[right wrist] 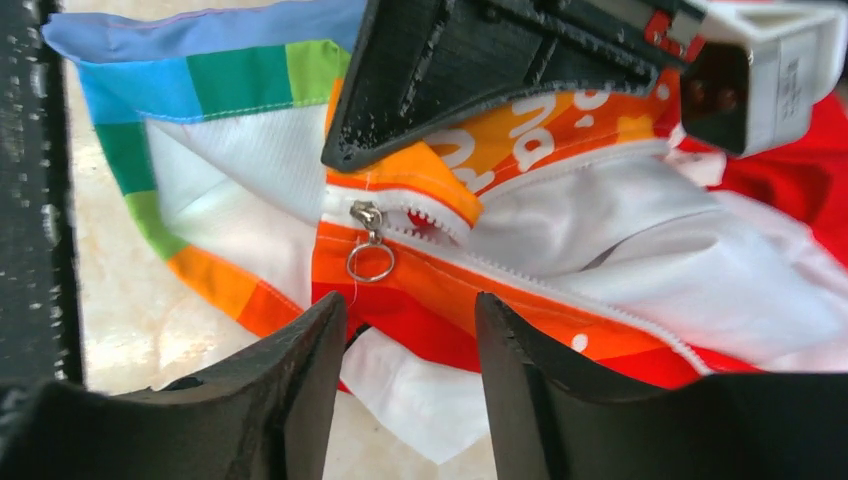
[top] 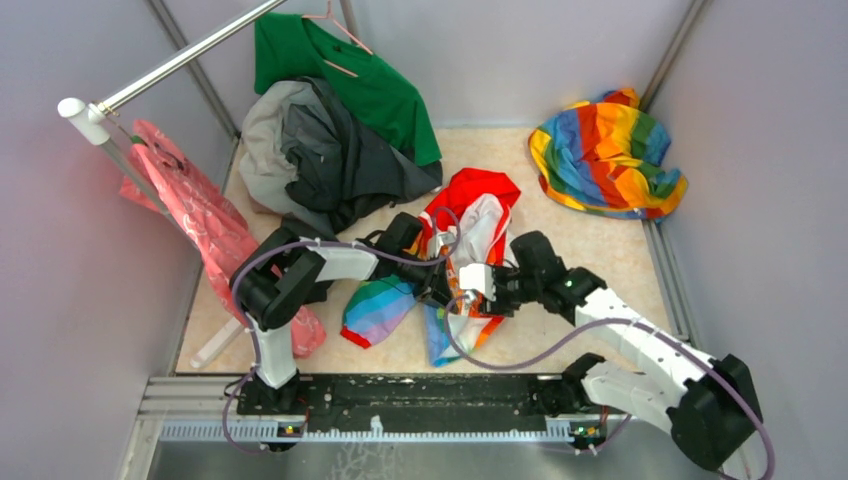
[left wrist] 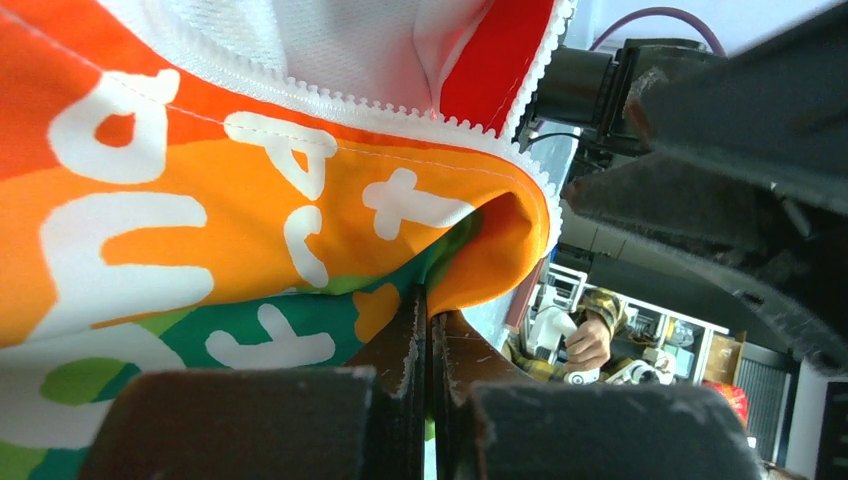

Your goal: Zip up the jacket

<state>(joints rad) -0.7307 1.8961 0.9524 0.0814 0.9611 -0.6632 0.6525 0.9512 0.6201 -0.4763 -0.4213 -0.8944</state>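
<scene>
Got the left gripper [left wrist: 430,325] clamped tight on the orange edge of the jacket [left wrist: 250,220], right beside the zipper teeth [left wrist: 300,95], pinching that bottom corner. Seeing the right gripper [right wrist: 410,305] with fingers apart and holding nothing, parked just under the zipper slider [right wrist: 366,213] and its ring pull [right wrist: 371,263], not touching either as far as can be told.

Looks barely started tbh: seeing the slider down at the bottom end, with teeth splitting apart straight past it and white lining showing in the gap. Guessing both halves are fed into the slider, but can't say for sure. Left to do: grab the ring, then run the whole zip up toward the red hood [top: 480,185].

Lying mid-table [top: 590,250] in front of both arms, crumpled, with 1 rainbow sleeve [top: 378,310] flopped out left. Worth watching the bunched fabric along the zip line, probably the main snag risk; needs tension from that left pinch.

Around it: dark grey garment [top: 340,165] piled and green shirt [top: 375,85] on a hanger at the back, all-rainbow cloth [top: 605,150] in the far right corner, pink bag [top: 190,215] hanging off a rail [top: 180,60] on the left. No clutter on the zip itself.
</scene>
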